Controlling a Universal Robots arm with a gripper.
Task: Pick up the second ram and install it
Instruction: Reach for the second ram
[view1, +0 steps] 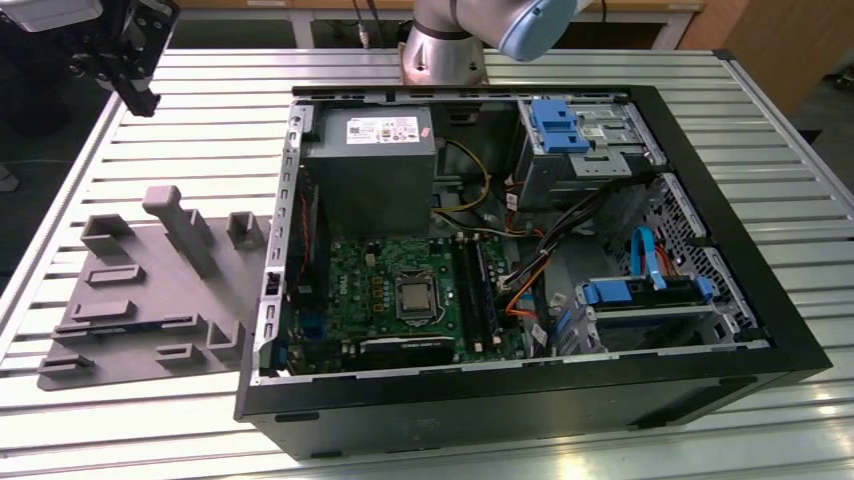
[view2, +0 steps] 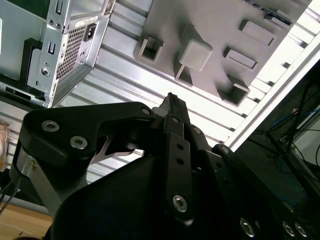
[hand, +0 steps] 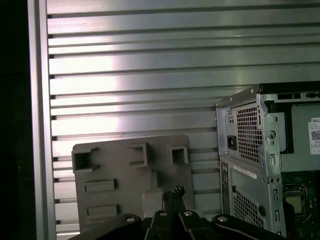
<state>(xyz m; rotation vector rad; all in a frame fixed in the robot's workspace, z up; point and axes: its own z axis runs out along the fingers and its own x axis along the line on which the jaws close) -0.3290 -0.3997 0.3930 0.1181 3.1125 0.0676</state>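
At eleven o'clock in the exterior view, the black two-finger gripper (view1: 138, 100) hangs over the ribbed aluminium table (view1: 200, 90), jaws pressed together. The second ram (view2: 270, 14), a thin dark stick, appears to lie along the near side of the grey plastic tray (view1: 160, 290), at nine o'clock of the open black computer case (view1: 534, 400).

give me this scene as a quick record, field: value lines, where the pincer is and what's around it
pincer: shut, holding nothing, up off the table
nearest thing: grey tray, at its end with the tall block
tray: flat on the table, at the exterior view's left of the computer case
case: lying on its side, open, motherboard facing up
memory slots: long, black, at the exterior view's right of the processor socket
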